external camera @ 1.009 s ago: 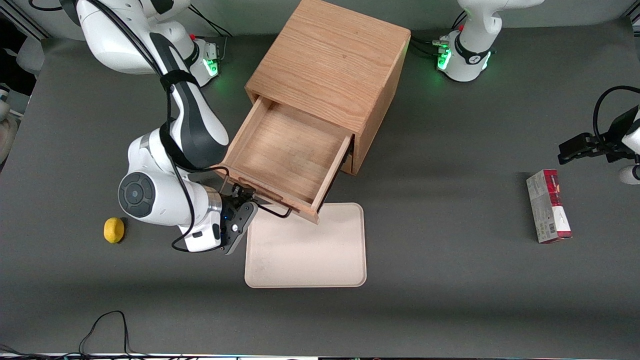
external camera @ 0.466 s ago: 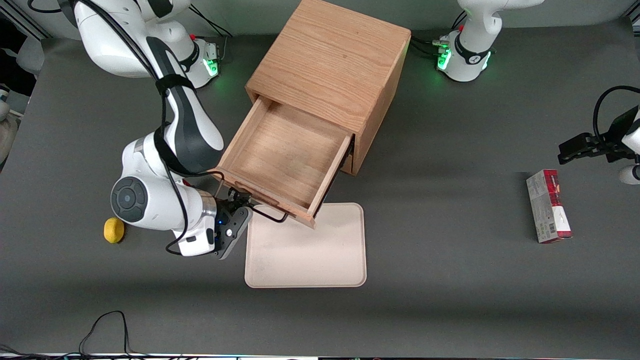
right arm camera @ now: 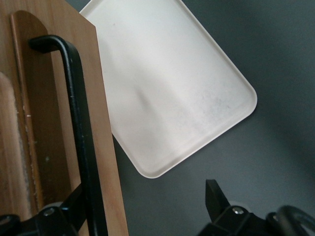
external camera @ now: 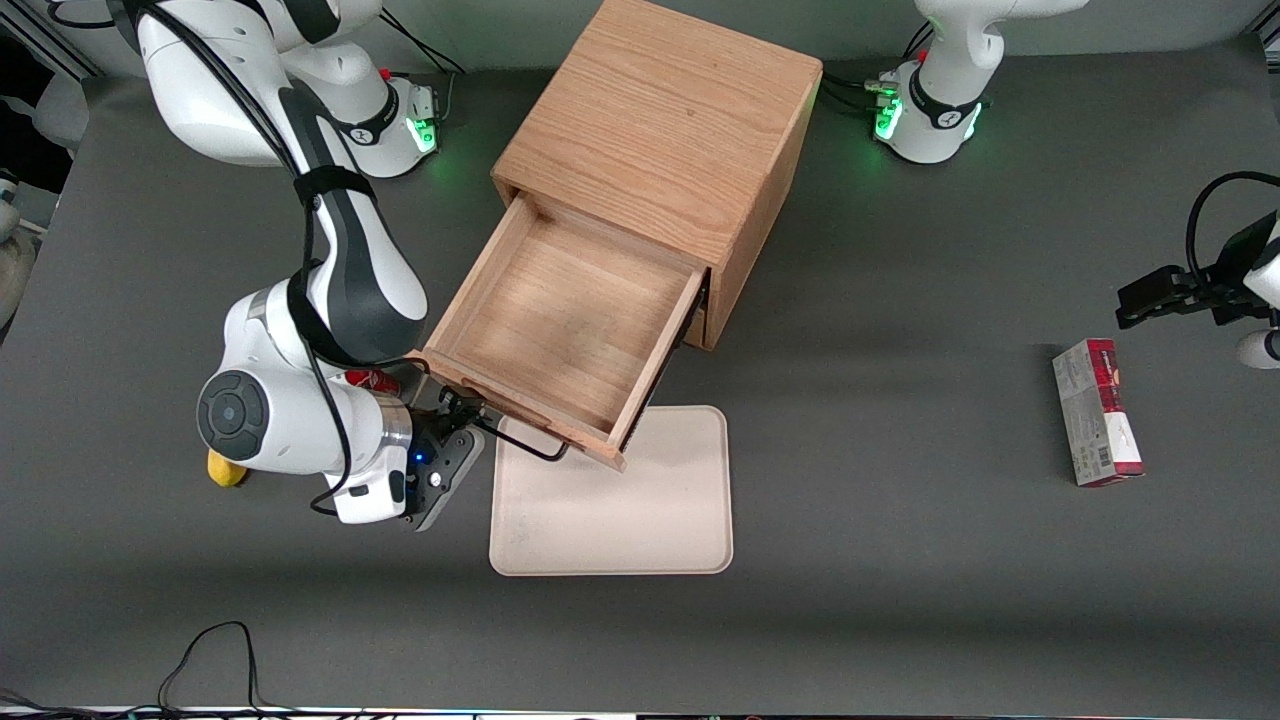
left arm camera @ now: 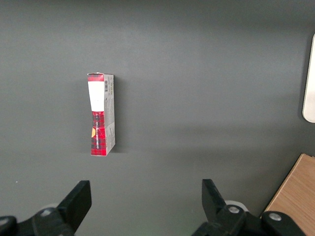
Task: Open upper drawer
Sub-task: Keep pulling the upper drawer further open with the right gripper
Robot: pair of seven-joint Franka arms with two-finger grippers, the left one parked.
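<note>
The upper drawer (external camera: 560,330) is a light oak box, pulled far out of the wooden cabinet (external camera: 660,130), and its inside is empty. Its thin black bar handle (external camera: 520,445) runs along the front panel nearest the front camera. My right gripper (external camera: 462,410) is at the end of that handle toward the working arm. In the right wrist view the gripper (right arm camera: 145,196) is open. The handle (right arm camera: 78,113) passes between its fingers, close against one finger (right arm camera: 69,209), with the front panel (right arm camera: 106,162) beside it. The lower drawer is hidden under the upper one.
A cream tray (external camera: 620,500) lies flat on the grey table under the drawer's front edge and shows in the right wrist view (right arm camera: 167,88). A yellow lemon (external camera: 222,470) lies partly under my arm. A red and white box (external camera: 1095,410) lies toward the parked arm's end.
The drawer has slid a little farther out of the cabinet. My gripper and arm have moved with the handle toward the front camera, and the arm now partly covers the lemon.
</note>
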